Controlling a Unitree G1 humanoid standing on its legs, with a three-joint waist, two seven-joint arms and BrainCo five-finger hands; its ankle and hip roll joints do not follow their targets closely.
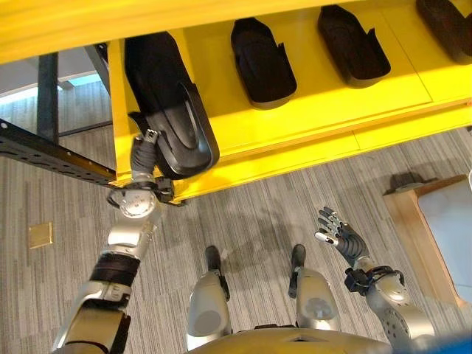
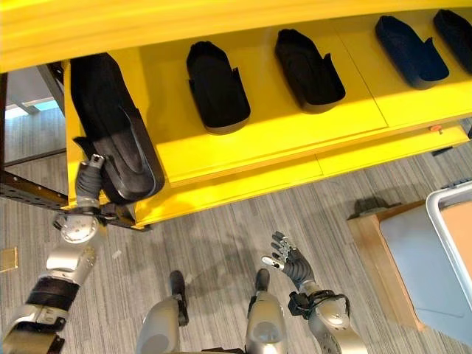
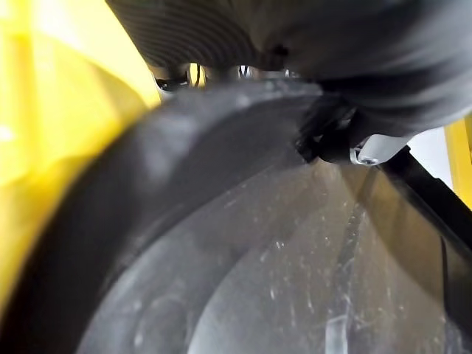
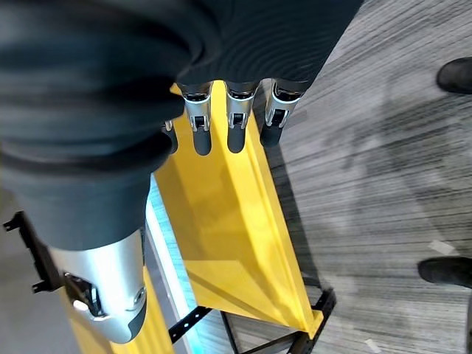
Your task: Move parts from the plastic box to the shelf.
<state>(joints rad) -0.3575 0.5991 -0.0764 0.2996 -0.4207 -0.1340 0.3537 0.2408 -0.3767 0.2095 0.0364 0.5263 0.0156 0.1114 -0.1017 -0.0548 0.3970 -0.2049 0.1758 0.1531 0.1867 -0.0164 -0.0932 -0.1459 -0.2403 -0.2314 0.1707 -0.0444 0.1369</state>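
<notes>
Setting stiff, bulky black part [image 1: 169, 110] on yellow shelf [image 1: 310, 122]; left hand [image 1: 145, 156] fingers hidden, grasp unclear; right hand [image 1: 341, 234] hanging relaxed.

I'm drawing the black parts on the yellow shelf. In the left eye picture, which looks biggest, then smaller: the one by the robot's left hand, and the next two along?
1. Part by the left hand: the leftmost part looks clearly biggest, though it is also nearest the camera.
2. The second part and the third part look about alike; I wouldn't rank them.
</notes>
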